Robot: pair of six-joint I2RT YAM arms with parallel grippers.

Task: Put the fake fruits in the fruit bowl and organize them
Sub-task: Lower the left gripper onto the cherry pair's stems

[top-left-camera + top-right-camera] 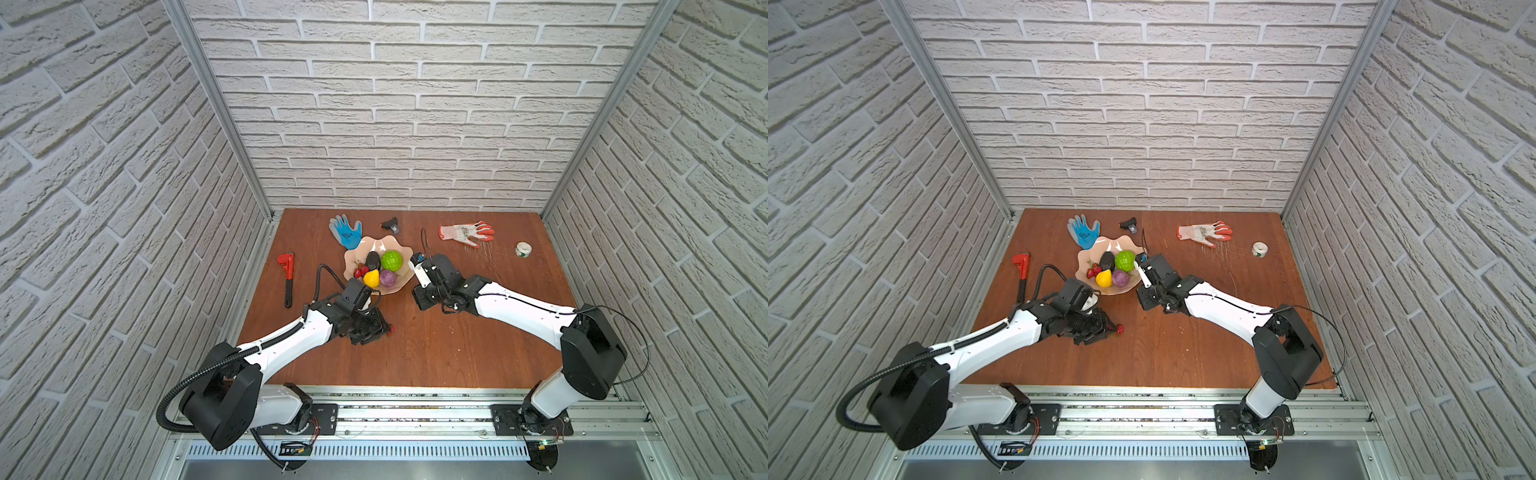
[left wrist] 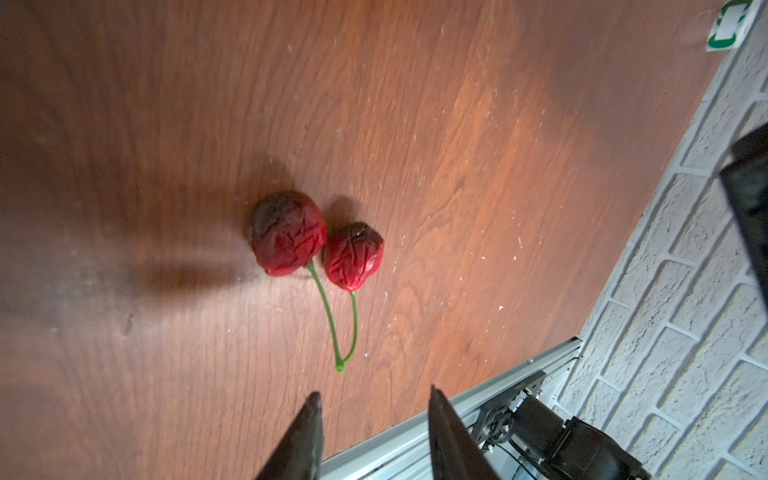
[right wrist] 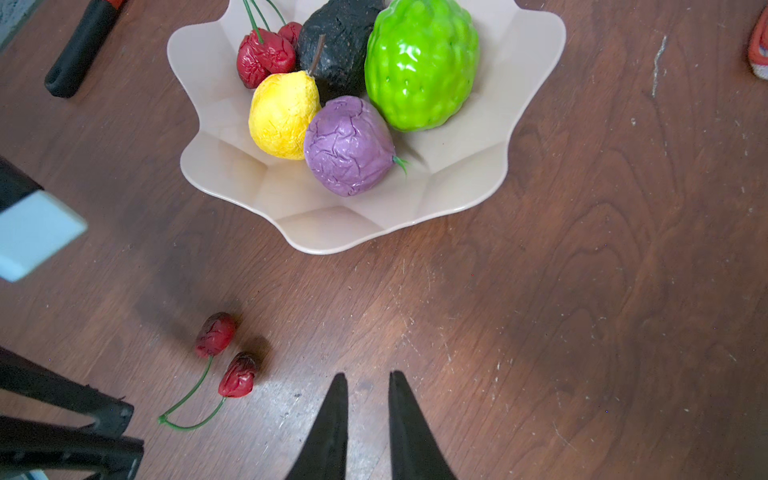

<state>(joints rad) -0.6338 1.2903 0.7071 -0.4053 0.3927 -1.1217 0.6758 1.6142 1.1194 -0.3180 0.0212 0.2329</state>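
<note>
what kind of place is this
Probably a robot test cell, not a home: brick-pattern wall panels in an aluminium frame box in a wooden tabletop, and the left arm and right arm are bolted to a rail.

One bowl (image 3: 457, 178), four big fruits (image 3: 336, 41) (image 3: 422, 62) (image 3: 282, 116) (image 3: 349, 145), two cherry pairs (image 3: 262, 56) (image 3: 215, 335) (four cherries), two gloves (image 1: 346, 232) (image 1: 467, 233), one wrench (image 1: 286, 278).

Honestly, nothing here is readable. The blue glove (image 1: 345, 232) has a dark print on its back, but it's way too small to make out. Same with the white-and-orange glove (image 1: 465, 233), just a grey smudge of pattern. The tape roll (image 1: 523, 249) has green markings on a white label, also seen up close from the left wrist (image 2: 729, 25), but no letters I can read.
</note>
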